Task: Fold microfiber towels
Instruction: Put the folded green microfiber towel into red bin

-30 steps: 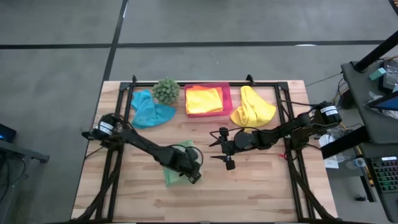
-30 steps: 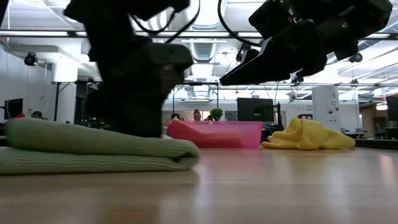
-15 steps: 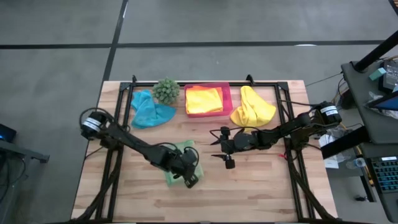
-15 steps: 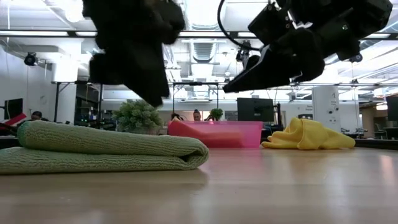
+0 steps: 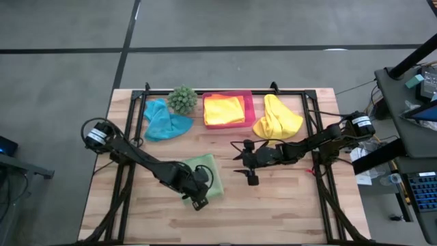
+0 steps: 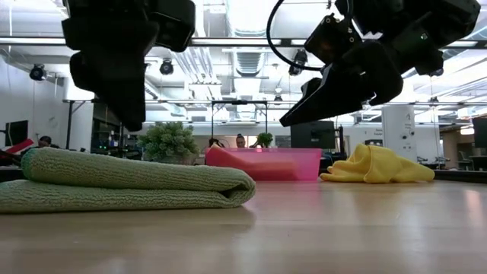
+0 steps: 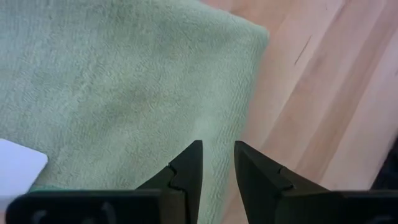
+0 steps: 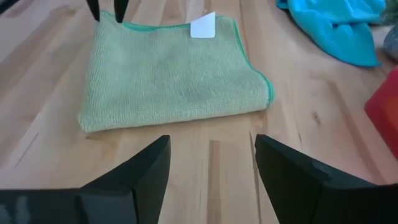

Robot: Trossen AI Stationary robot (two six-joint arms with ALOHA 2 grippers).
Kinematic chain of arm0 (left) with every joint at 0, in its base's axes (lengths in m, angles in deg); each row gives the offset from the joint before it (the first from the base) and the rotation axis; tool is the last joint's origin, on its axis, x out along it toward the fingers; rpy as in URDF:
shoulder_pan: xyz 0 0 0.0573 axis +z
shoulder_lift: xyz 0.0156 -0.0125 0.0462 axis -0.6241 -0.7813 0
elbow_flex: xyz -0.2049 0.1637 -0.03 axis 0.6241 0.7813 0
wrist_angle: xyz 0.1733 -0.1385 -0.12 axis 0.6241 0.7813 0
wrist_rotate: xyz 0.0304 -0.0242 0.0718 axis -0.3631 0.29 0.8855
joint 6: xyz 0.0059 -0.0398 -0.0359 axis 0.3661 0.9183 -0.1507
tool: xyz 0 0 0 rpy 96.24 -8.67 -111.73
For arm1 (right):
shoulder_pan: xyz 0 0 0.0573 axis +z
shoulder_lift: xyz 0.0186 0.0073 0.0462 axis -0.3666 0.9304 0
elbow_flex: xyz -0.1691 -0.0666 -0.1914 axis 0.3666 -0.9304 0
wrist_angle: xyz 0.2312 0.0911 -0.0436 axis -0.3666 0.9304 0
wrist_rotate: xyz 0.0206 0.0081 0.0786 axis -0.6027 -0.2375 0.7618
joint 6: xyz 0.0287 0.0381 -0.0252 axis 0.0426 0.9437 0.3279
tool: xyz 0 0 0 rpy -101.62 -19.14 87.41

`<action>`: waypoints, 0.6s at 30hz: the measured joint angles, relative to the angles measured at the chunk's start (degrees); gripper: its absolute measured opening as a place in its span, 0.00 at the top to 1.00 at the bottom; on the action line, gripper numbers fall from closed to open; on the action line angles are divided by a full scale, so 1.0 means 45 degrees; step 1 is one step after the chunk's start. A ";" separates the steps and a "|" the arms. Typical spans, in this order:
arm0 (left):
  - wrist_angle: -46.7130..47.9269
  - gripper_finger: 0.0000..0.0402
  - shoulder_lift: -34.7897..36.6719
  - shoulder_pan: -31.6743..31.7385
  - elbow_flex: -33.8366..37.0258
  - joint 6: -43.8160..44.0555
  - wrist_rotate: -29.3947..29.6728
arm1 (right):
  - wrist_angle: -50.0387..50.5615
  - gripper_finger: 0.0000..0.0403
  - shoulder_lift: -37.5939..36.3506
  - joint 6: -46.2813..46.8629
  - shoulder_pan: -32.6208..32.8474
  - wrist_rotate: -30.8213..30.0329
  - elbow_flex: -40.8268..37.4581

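Near the front-left of the table (image 5: 273, 212), the light green towel (image 5: 205, 179) lies folded flat, and the left gripper (image 5: 198, 203) hangs just above its near edge. Its fingers (image 7: 189, 163) stand slightly apart with nothing between them, a narrow gap showing over the cloth's border in the left wrist view. The towel lies directly under and just ahead of this gripper, so the left arm is by far the nearer one. From the low view the fold shows as flat layers, the rounded folded edge facing the right arm.

The right gripper (image 5: 247, 172) floats a little above the boards, well clear to the right of the green towel, fingers wide apart and empty, pointing toward the towel's right edge.

Bare wood lies in front of and to the right of the green towel, giving room to drag or lift it. Along the back sit the teal towel (image 5: 164, 121), the plant (image 5: 182, 100), the pink tray (image 5: 250, 109) holding a folded yellow towel (image 5: 224, 110), and a crumpled yellow towel (image 5: 276, 119). That last one is nearest the right arm.
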 joint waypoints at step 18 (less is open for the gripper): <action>0.4496 0.81 0.1521 -0.1549 0.0490 0.4245 -0.1040 | 0.1317 0.44 0.0132 0.5297 0.0092 0.1349 0.1588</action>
